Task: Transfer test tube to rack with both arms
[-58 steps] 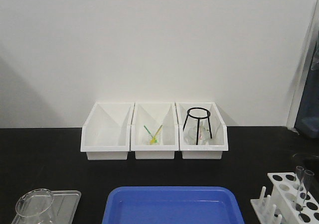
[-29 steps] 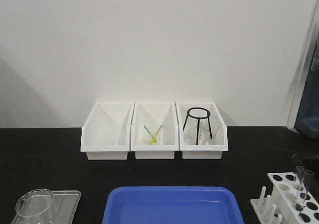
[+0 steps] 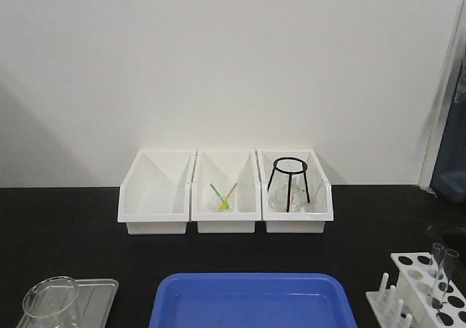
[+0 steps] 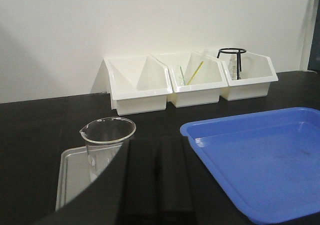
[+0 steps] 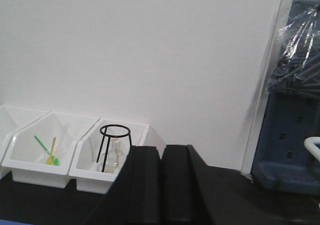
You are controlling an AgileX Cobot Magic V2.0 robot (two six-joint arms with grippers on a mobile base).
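The white rack [image 3: 411, 268] stands at the front right corner of the black table. Two clear test tubes [image 3: 437, 258] stand upright in its holes, side by side, and white pegs [image 3: 386, 290] line its left side. Neither arm shows in the front view. In the left wrist view my left gripper [image 4: 159, 144] is shut with nothing between its fingers, just right of a glass beaker [image 4: 107, 137]. In the right wrist view my right gripper [image 5: 161, 152] is also shut and holds nothing; it faces the white bins. The rack is out of both wrist views.
The beaker stands on a small metal tray [image 4: 70, 182] at the front left. A blue tray [image 3: 253, 299] lies at the front middle. Three white bins [image 3: 226, 193] line the back wall; the right one holds a black wire tripod [image 3: 289, 182].
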